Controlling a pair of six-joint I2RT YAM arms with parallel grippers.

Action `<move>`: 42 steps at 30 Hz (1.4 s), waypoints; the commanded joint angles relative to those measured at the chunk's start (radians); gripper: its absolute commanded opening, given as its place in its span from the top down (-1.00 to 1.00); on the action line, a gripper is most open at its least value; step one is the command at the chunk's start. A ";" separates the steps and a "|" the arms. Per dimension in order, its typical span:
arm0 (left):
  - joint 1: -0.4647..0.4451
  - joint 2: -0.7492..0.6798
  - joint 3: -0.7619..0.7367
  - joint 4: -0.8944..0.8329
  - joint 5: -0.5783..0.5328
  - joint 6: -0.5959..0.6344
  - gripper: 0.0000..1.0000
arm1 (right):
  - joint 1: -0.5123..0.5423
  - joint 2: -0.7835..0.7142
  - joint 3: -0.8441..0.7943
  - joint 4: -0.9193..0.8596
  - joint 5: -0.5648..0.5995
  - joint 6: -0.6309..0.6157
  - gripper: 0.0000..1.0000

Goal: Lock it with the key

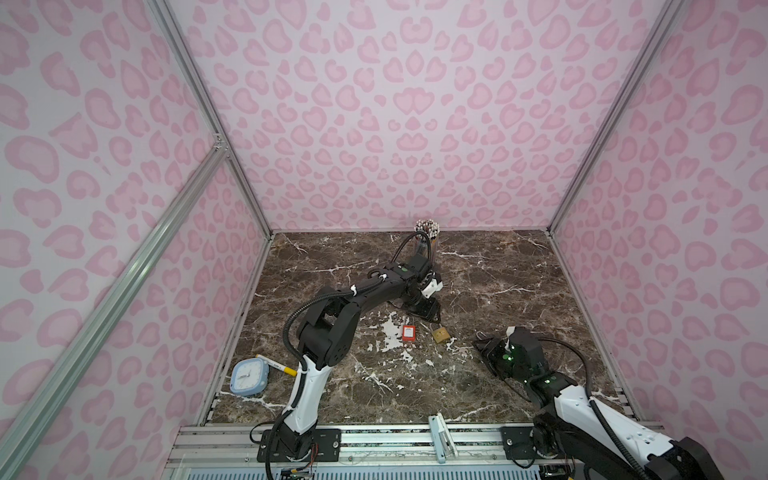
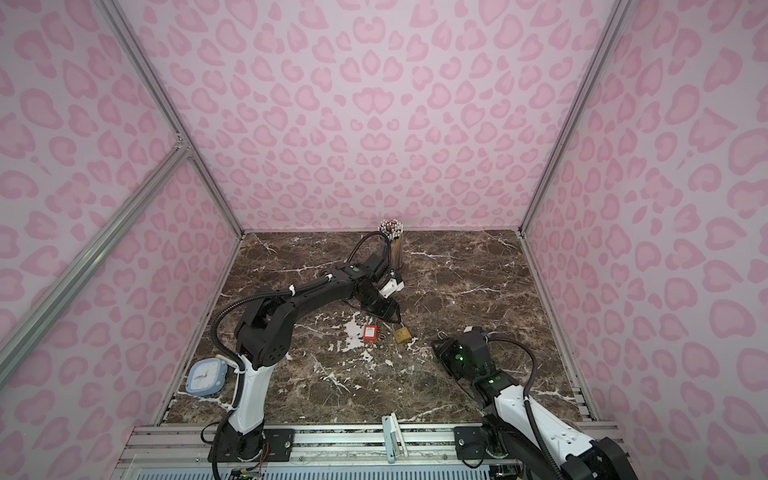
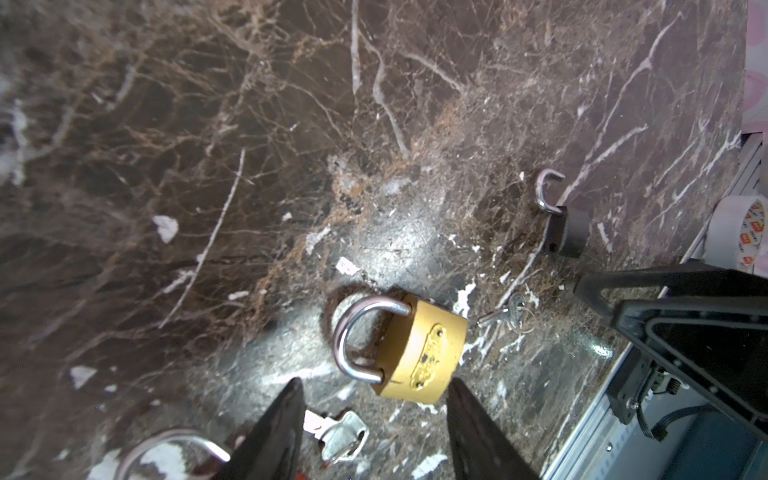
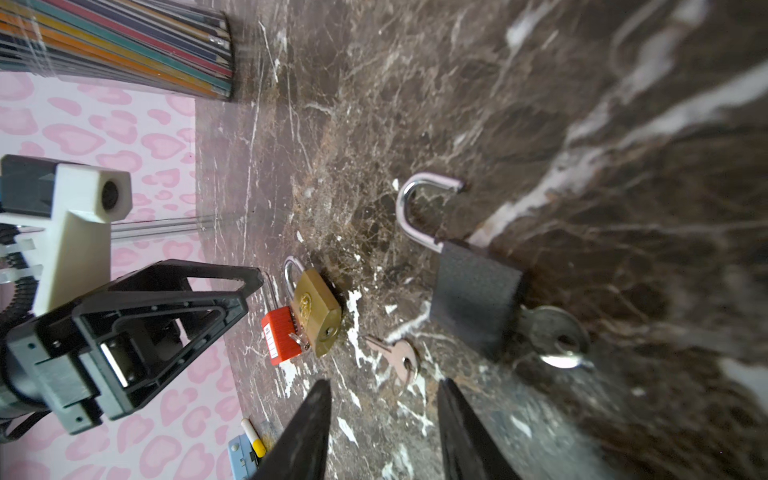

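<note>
Black padlock (image 4: 476,297) lies on the tabletop (image 4: 582,83), shackle open, key (image 4: 552,332) in its keyhole, near the right gripper (image 4: 384,386), whose jaws stand apart and empty. Left gripper (image 3: 374,380) jaws stand apart over a brass padlock (image 3: 419,349), holding nothing

Open-shackle black padlock (image 4: 473,299), key (image 4: 555,337) in keyhole.
</note>
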 commanded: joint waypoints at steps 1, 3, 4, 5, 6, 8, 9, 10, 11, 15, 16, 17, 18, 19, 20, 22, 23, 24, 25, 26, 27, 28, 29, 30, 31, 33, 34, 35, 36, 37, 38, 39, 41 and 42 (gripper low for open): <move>-0.003 0.000 -0.008 0.009 0.016 -0.007 -0.13 | -0.001 0.029 0.009 0.042 -0.017 -0.019 0.13; -0.005 0.004 -0.014 0.015 0.016 -0.013 -0.14 | -0.001 0.047 0.014 0.050 -0.020 -0.024 0.13; -0.005 0.007 -0.017 0.019 0.016 -0.013 -0.14 | -0.001 0.054 0.015 0.056 -0.023 -0.024 0.13; -0.005 0.010 -0.016 0.022 0.018 -0.013 -0.14 | -0.001 0.059 0.016 0.062 -0.024 -0.024 0.13; -0.005 0.018 -0.013 0.021 0.021 -0.014 -0.14 | -0.001 0.063 0.016 0.066 -0.024 -0.025 0.13; -0.006 0.027 -0.007 0.023 0.028 -0.016 -0.15 | -0.001 0.067 0.015 0.071 -0.026 -0.025 0.13; -0.008 0.031 -0.003 0.024 0.035 -0.016 -0.14 | -0.001 0.067 0.016 0.071 -0.026 -0.024 0.13; -0.010 0.036 0.002 0.024 0.039 -0.017 -0.14 | -0.001 0.067 0.015 0.071 -0.026 -0.024 0.13; -0.012 0.040 0.006 0.023 0.043 -0.018 -0.15 | -0.001 0.065 0.014 0.070 -0.026 -0.025 0.13; -0.019 0.056 0.013 0.021 0.048 -0.017 -0.15 | -0.001 0.059 0.014 0.066 -0.021 -0.025 0.13; -0.020 0.059 0.015 0.019 0.047 -0.016 -0.15 | -0.001 0.057 0.014 0.065 -0.020 -0.025 0.13; -0.021 0.062 0.016 0.019 0.050 -0.017 -0.15 | -0.001 0.056 0.013 0.066 -0.020 -0.025 0.13; -0.021 0.065 0.017 0.019 0.052 -0.017 -0.15 | -0.001 0.056 0.011 0.067 -0.020 -0.024 0.13; -0.022 0.066 0.018 0.020 0.057 -0.016 -0.15 | -0.001 0.058 0.010 0.068 -0.020 -0.023 0.13; -0.024 0.065 0.021 0.021 0.060 -0.016 -0.15 | -0.001 0.058 0.008 0.070 -0.021 -0.022 0.13; -0.025 0.070 0.029 0.023 0.063 -0.016 -0.16 | -0.001 0.063 0.007 0.076 -0.023 -0.019 0.12; -0.025 0.072 0.035 0.023 0.064 -0.018 -0.16 | -0.001 0.067 0.008 0.076 -0.024 -0.019 0.12; -0.025 0.076 0.042 0.024 0.066 -0.019 -0.16 | -0.001 0.069 0.006 0.078 -0.024 -0.020 0.12; -0.025 0.079 0.050 0.024 0.070 -0.019 -0.16 | -0.001 0.075 0.007 0.082 -0.026 -0.019 0.12; -0.025 0.084 0.059 0.024 0.077 -0.020 -0.16 | -0.001 0.081 0.007 0.086 -0.029 -0.019 0.12; -0.025 0.087 0.066 0.023 0.081 -0.021 -0.17 | -0.001 0.086 0.008 0.091 -0.033 -0.018 0.12; -0.025 0.092 0.075 0.022 0.083 -0.022 -0.16 | -0.001 0.093 0.008 0.095 -0.037 -0.016 0.12; -0.025 0.096 0.082 0.020 0.088 -0.021 -0.16 | -0.002 0.098 0.010 0.099 -0.042 -0.017 0.12; -0.025 0.101 0.088 0.020 0.090 -0.021 -0.16 | -0.001 0.104 0.010 0.103 -0.044 -0.017 0.12; -0.025 0.102 0.093 0.019 0.090 -0.022 -0.16 | -0.001 0.109 0.010 0.107 -0.047 -0.017 0.12; -0.025 0.104 0.099 0.004 0.079 -0.017 -0.16 | -0.001 0.117 0.012 0.110 -0.051 -0.015 0.12; -0.025 0.101 0.100 -0.001 0.070 -0.013 -0.17 | -0.001 0.119 0.013 0.111 -0.054 -0.017 0.12; -0.025 0.094 0.099 -0.006 0.062 -0.009 -0.17 | -0.002 0.123 0.014 0.110 -0.055 -0.016 0.11; -0.025 0.087 0.096 -0.011 0.054 -0.007 -0.17 | -0.001 0.126 0.015 0.111 -0.055 -0.016 0.11; -0.025 0.078 0.095 -0.013 0.045 -0.005 -0.17 | -0.001 0.132 0.016 0.115 -0.056 -0.016 0.11; -0.024 0.071 0.092 -0.017 0.039 -0.002 -0.17 | -0.001 0.141 0.016 0.122 -0.062 -0.014 0.11; -0.023 0.064 0.091 -0.017 0.033 -0.002 -0.17 | -0.002 0.151 0.015 0.132 -0.068 -0.012 0.11; -0.023 0.040 0.093 -0.024 0.021 -0.001 -0.17 | -0.001 0.176 0.018 0.143 -0.088 -0.008 0.11; -0.024 0.024 0.092 -0.024 0.015 -0.005 -0.17 | -0.001 0.188 0.020 0.150 -0.099 -0.008 0.10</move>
